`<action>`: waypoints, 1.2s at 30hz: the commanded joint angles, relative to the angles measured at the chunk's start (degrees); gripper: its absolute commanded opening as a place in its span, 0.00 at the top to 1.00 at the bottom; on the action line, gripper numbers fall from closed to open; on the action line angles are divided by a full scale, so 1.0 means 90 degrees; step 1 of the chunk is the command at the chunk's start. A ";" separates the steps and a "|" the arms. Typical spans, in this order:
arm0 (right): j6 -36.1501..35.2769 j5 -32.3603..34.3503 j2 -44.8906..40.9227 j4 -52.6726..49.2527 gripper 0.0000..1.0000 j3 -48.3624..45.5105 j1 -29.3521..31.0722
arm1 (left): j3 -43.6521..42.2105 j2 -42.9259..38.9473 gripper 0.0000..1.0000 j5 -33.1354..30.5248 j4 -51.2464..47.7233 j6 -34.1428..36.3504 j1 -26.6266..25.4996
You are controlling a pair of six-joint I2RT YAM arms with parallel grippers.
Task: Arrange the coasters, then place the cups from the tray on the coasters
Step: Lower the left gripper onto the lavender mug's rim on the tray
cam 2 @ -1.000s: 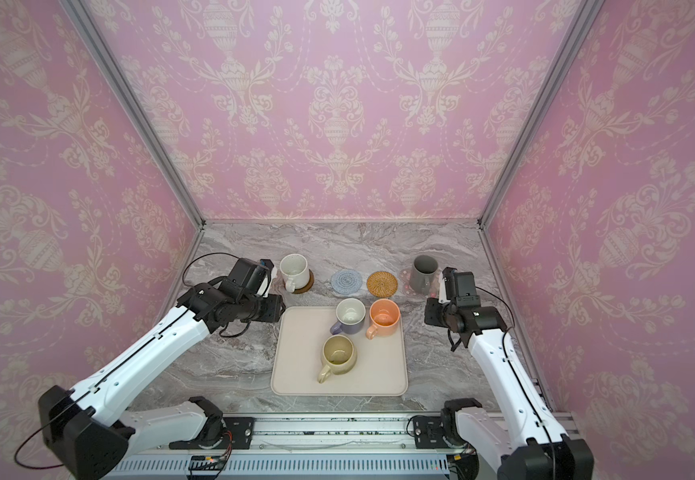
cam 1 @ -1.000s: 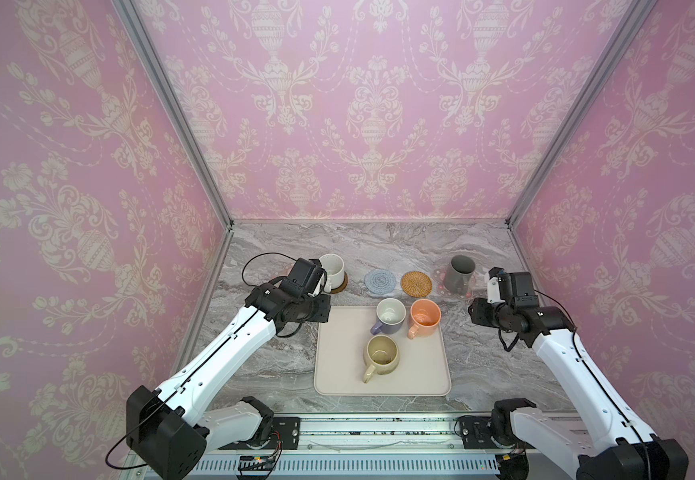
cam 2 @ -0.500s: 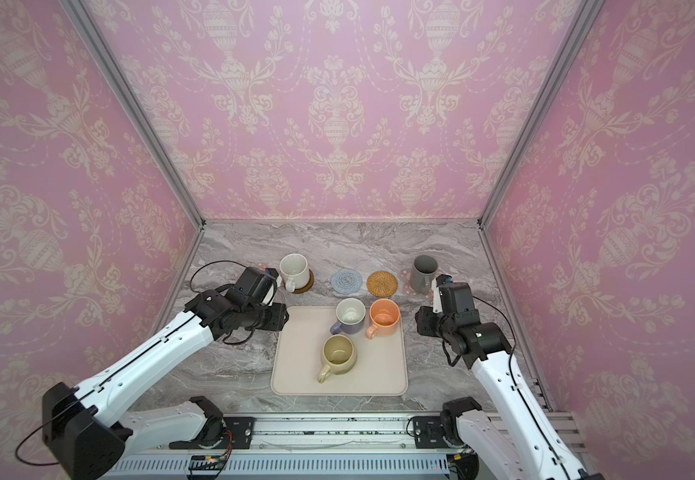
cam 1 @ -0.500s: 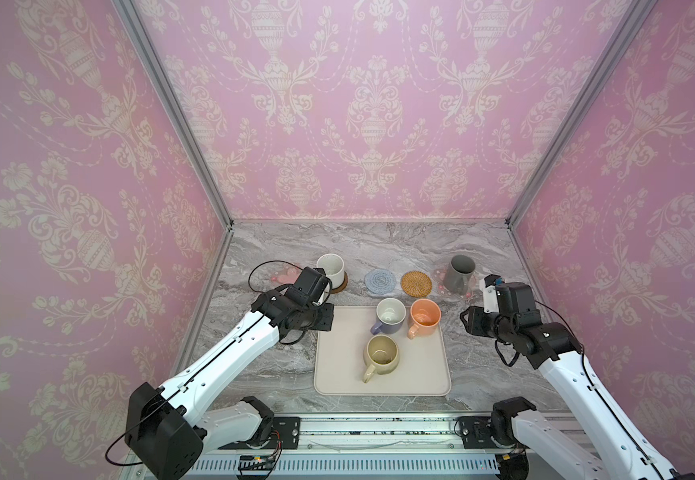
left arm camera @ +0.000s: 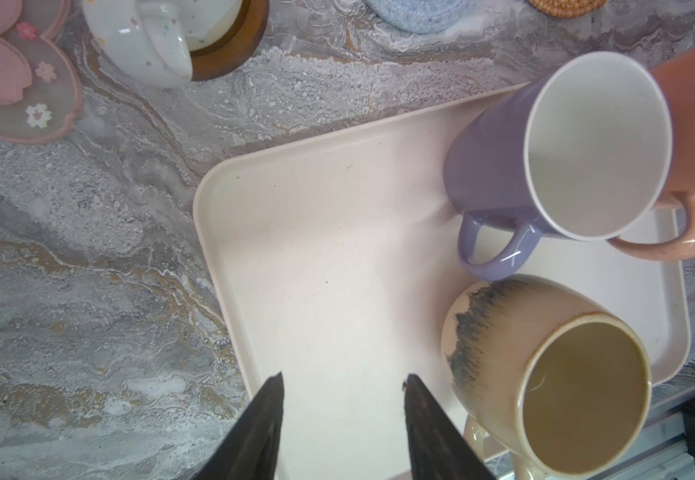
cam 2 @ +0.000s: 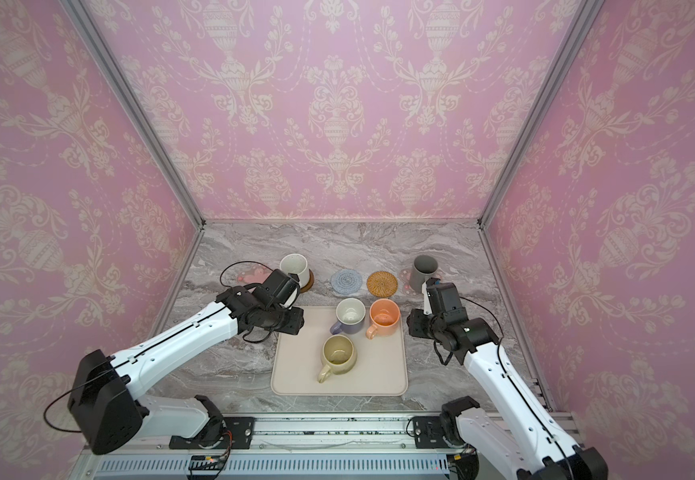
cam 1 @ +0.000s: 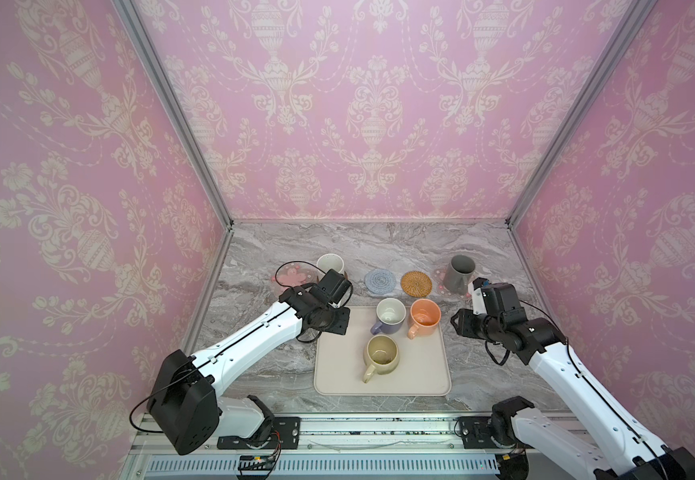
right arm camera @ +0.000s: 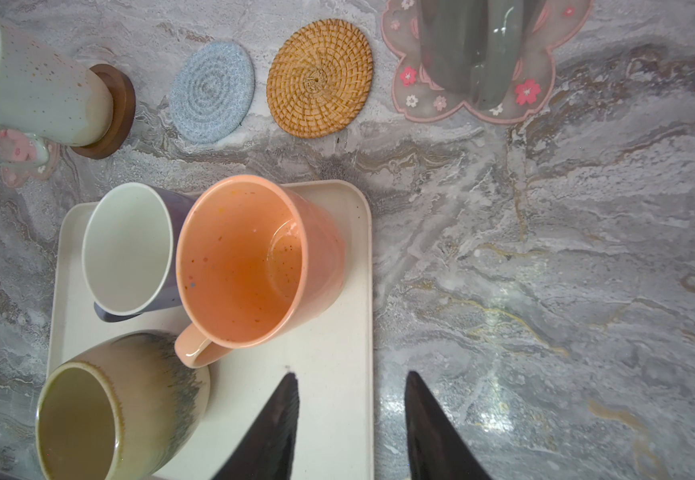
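The beige tray (cam 1: 337,370) holds the lavender cup (cam 1: 389,316), the peach cup (cam 1: 423,318) and the cream-yellow cup (cam 1: 381,354). Behind it, a white cup (cam 1: 330,266) stands on the brown wooden coaster (left arm camera: 229,50). A grey cup (cam 1: 458,272) stands on a pink flower coaster (right arm camera: 424,104). The blue-grey coaster (cam 1: 380,281), the rattan coaster (cam 1: 416,283) and a second pink flower coaster (cam 1: 293,276) are bare. My left gripper (left arm camera: 343,380) hangs open and empty over the tray's left part. My right gripper (right arm camera: 352,378) is open and empty above the tray's right rim.
The marble tabletop (cam 1: 262,365) is boxed in by pink patterned walls on three sides. A metal rail (cam 1: 358,428) with both arm bases runs along the front edge. A black cable (cam 1: 291,266) loops over the left pink coaster.
My left gripper has drawn back from the white cup to the tray's left part. My right gripper has pulled away from the grey cup toward the tray's right rim. Both stayed empty.
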 commanded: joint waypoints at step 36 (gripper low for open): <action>0.0165 -0.0163 -0.0587 -0.0458 0.54 -0.0445 0.0269 | 0.1144 0.2052 0.50 0.0361 0.0507 0.0102 -0.0920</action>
